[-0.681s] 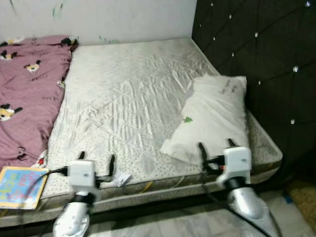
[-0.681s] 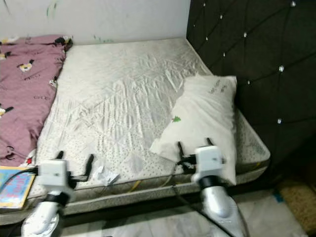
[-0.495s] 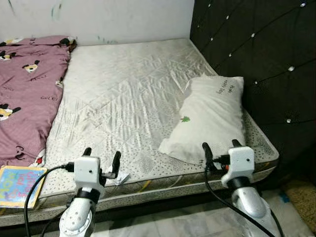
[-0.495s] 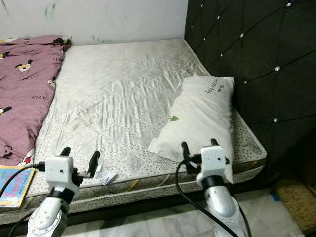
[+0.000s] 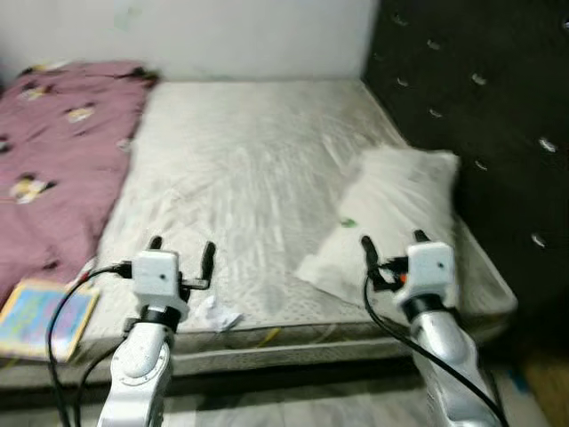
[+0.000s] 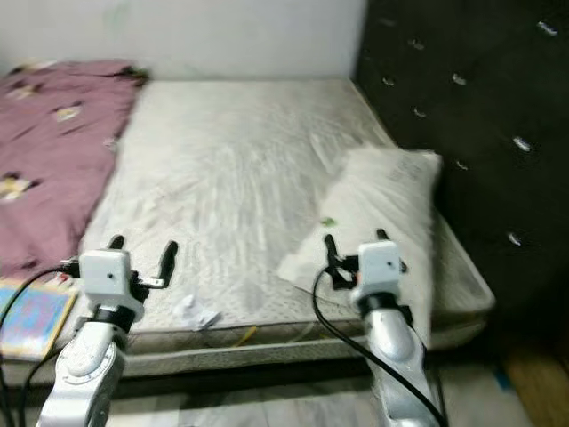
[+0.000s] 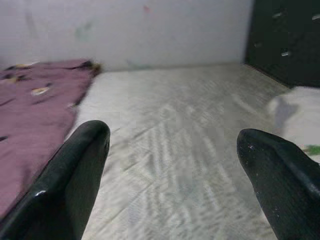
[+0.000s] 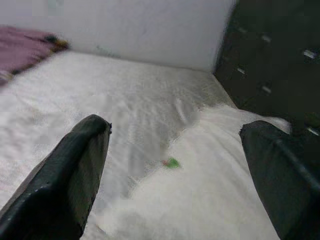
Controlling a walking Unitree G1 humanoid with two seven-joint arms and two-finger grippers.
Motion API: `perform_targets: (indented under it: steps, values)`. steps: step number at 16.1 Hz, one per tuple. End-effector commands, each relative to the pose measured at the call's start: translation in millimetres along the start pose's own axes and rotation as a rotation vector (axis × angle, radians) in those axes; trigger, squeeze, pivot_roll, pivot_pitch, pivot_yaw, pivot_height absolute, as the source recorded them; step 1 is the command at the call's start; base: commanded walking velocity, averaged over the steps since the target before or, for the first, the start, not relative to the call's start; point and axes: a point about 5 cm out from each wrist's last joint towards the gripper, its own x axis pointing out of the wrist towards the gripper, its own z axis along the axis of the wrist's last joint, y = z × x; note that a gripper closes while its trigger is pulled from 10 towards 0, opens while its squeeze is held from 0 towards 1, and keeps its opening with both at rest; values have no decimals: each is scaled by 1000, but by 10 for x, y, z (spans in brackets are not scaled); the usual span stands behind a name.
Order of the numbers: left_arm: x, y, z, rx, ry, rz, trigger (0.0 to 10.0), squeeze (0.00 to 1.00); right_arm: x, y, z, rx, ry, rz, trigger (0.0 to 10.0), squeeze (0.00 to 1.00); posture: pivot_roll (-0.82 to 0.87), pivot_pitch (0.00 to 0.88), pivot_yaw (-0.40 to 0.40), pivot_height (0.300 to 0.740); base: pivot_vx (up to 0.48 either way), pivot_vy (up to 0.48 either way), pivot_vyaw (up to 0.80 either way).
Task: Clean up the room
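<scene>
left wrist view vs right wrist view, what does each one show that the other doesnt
Left wrist alone: the purple blanket spread wide along one side, and a broad stretch of bare mattress ahead of the open left tool.

Right wrist alone: the white pillow close up with its small green mark, under the open right tool.

Both: mattress, pale wall, dark tufted headboard.

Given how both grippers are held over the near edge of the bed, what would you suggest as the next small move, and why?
Probably ease the right gripper forward onto the white pillow. Its fingers are open and empty, and the pillow lies askew on the bare mattress directly ahead of it, beside the dark headboard. The left gripper, also open, faces only mattress, so it can wait.
</scene>
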Motion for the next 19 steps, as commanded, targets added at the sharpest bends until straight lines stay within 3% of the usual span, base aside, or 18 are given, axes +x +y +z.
perform_targets:
  steps: [1,5,11,17,19]
  values:
    - [-18,15,-9,-1,6,0,10000,0,19,25,-2,10,-5,2,10000,0,39,0,-19,740,0,0,800]
    - [-160,65,-99,69,36,18,10000,0,-2,80,-44,25,-6,-2,10000,0,51,20,-4,740,0,0,800]
    - [-228,3,-140,30,81,-28,10000,0,-113,20,-90,39,15,-47,10000,0,38,61,4,740,0,0,0]
    - [-237,19,-136,19,91,-20,10000,0,-186,-51,-108,-100,57,-147,10000,0,28,74,8,740,0,0,0]
    - [-223,20,-140,15,94,-20,10000,0,-169,-62,-113,-107,59,-159,10000,0,26,71,10,740,0,0,0]
